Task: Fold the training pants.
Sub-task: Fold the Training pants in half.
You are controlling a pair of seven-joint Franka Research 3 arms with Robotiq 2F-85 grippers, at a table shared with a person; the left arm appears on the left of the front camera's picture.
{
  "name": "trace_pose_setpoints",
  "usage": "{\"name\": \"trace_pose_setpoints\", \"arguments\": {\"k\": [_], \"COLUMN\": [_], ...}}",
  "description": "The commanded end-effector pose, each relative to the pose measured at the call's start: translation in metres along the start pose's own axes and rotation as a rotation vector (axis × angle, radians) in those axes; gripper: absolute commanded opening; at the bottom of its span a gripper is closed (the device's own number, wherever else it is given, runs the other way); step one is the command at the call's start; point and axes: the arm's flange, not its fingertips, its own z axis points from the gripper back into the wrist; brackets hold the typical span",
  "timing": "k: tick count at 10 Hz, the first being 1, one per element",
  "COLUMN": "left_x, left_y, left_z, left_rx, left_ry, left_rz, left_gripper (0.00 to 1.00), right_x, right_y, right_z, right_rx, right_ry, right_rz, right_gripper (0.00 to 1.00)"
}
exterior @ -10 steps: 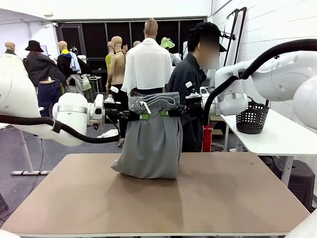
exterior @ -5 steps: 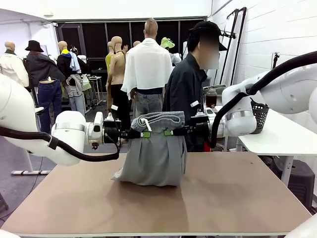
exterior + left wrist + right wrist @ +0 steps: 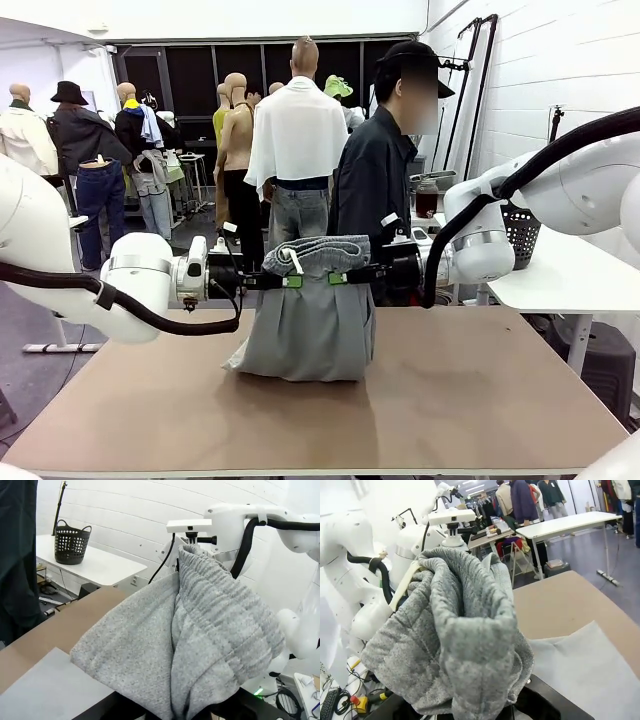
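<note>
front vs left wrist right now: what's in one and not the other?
Front view alone: the left pincer and right pincer shut on the waistband of the training pants from either side, the white drawstring, the pant legs hanging to the brown table, and a person standing behind.

Left wrist view alone: a close look at the bunched ribbed waistband and the grey pant leg spread flat on the table.

Both: the pants, the right arm's white body, the black mesh basket on the white side table.
</note>
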Motion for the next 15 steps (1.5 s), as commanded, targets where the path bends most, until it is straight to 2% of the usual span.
{"name": "trace_pose_setpoints", "arguments": {"k": [1, 2, 3, 5, 7, 12, 13, 14, 15], "left_x": [-0.001, -0.001, -0.002, 0.018, 0.021, -0.005, -0.011, -0.011, -0.023], "left_y": [0.002, 0.002, 0.000, 0.030, 0.056, 0.106, 0.115, 0.112, 0.102], "left_z": [0.001, 0.001, -0.001, -0.006, -0.006, 0.001, 0.004, 0.007, -0.001], "left_rx": [-0.008, -0.008, -0.003, 0.064, 0.118, 0.190, 0.200, 0.178, 0.179], "left_ry": [-0.009, -0.009, 0.001, 0.036, 0.052, 0.061, 0.060, 0.063, 0.064], "left_rz": [0.035, 0.035, 0.009, 0.055, 0.090, 0.307, 0.327, 0.328, 0.298], "left_gripper": [0.00, 0.00, 0.00, 0.00, 0.00, 0.00, 0.00, 0.00, 0.00], "right_x": [0.003, 0.000, 0.014, 0.013, 0.004, -0.017, -0.019, -0.018, -0.022], "right_y": [-0.001, 0.000, -0.009, -0.040, -0.065, -0.104, -0.107, -0.104, -0.101], "right_z": [0.005, 0.000, -0.003, -0.016, -0.028, -0.041, -0.041, -0.040, -0.041], "right_rx": [-0.009, 0.000, -0.019, -0.011, -0.031, -0.007, -0.007, -0.003, -0.018], "right_ry": [-0.007, 0.000, 0.012, 0.037, 0.063, 0.126, 0.133, 0.136, 0.100], "right_rz": [0.006, 0.000, -0.013, -0.122, -0.198, -0.346, -0.357, -0.348, -0.329], "right_gripper": [0.00, 0.00, 0.00, 0.00, 0.00, 0.00, 0.00, 0.00, 0.00]}}
